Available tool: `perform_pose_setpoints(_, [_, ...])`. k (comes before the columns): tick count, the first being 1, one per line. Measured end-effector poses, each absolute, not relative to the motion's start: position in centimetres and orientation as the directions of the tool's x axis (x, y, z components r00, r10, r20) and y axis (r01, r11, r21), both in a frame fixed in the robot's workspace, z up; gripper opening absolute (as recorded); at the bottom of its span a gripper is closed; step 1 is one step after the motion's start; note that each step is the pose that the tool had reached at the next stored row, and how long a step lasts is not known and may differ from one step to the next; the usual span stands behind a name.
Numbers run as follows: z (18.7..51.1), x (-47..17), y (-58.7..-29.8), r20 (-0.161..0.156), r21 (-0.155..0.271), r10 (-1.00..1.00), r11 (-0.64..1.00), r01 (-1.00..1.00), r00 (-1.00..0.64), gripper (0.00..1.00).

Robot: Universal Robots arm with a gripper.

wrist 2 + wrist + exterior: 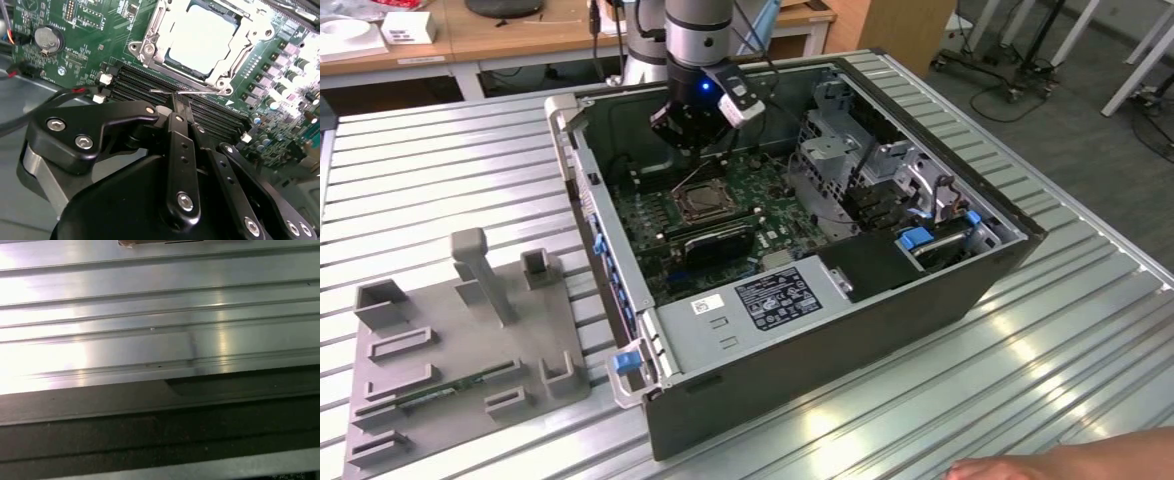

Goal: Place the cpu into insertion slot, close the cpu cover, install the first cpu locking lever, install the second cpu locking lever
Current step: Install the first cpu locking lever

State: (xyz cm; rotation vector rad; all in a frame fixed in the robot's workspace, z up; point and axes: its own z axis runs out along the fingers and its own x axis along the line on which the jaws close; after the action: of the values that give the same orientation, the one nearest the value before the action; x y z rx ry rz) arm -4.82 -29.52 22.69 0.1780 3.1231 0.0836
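Observation:
The cpu lies flat in the insertion slot on the green board, its pale metal top showing. The cpu cover lies down around it, framing the chip through its cut-out. A thin silver locking lever runs along the socket's near edge. My gripper has its black fingers closed together, the tip right at that lever wire. In the exterior view the gripper hangs inside the open computer case, just behind the cpu.
Black memory slots lie between my fingers and the socket. A grey drive cage and a power supply crowd the case. A grey fixture block sits at the exterior view's left. A hand rests at the table's near edge.

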Motion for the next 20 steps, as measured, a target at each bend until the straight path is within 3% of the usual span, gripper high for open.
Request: perform_pose_setpoints(20, [22.18,-4.93,-29.73,-0.009,0.056,0.143,0.988,0.142,-0.990,0.11])
